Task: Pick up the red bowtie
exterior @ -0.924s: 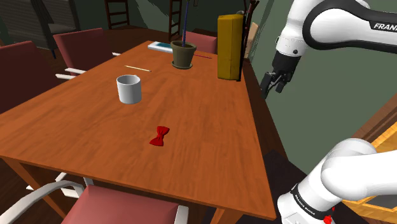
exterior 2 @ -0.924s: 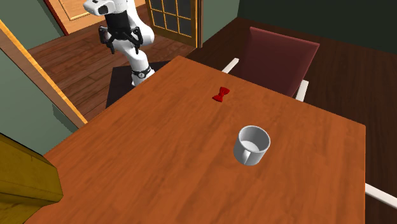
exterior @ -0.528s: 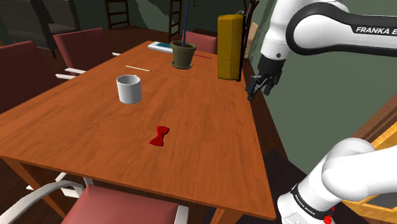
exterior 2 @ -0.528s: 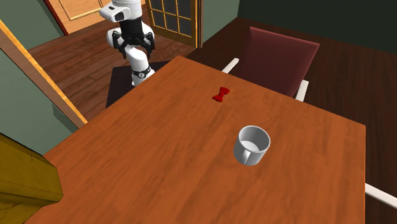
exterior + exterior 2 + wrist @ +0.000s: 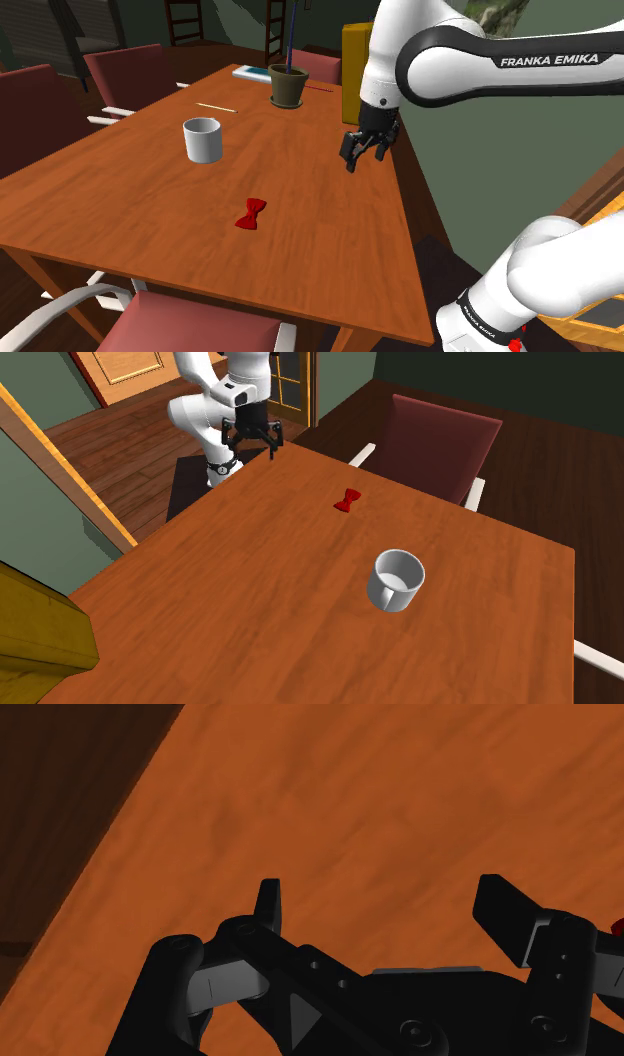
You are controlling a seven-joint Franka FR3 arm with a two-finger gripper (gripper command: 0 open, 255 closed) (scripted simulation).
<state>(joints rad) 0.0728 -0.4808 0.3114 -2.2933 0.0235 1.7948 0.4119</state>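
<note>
A small red bowtie (image 5: 251,214) lies flat on the wooden table (image 5: 150,190), toward the shoulder view's near side; it is also the red bowtie (image 5: 347,501) in the second exterior view. My gripper (image 5: 361,157) hangs above the table's right edge in the shoulder view, well to the right of the bowtie and farther back. In the second exterior view the gripper (image 5: 253,444) hovers over the table's far corner. Its black fingers (image 5: 268,907) stand apart over bare wood with nothing between them, so the gripper (image 5: 385,909) is open.
A white mug (image 5: 203,139) stands left of the bowtie's far side. A brown pot (image 5: 288,85), a tall yellow box (image 5: 360,73) and a thin stick (image 5: 215,107) sit at the table's far end. Dark red chairs (image 5: 130,78) surround the table.
The arm has swung from beyond the table's right edge leftward and lower, bringing the gripper over the table. The bowtie and mug have not moved.
</note>
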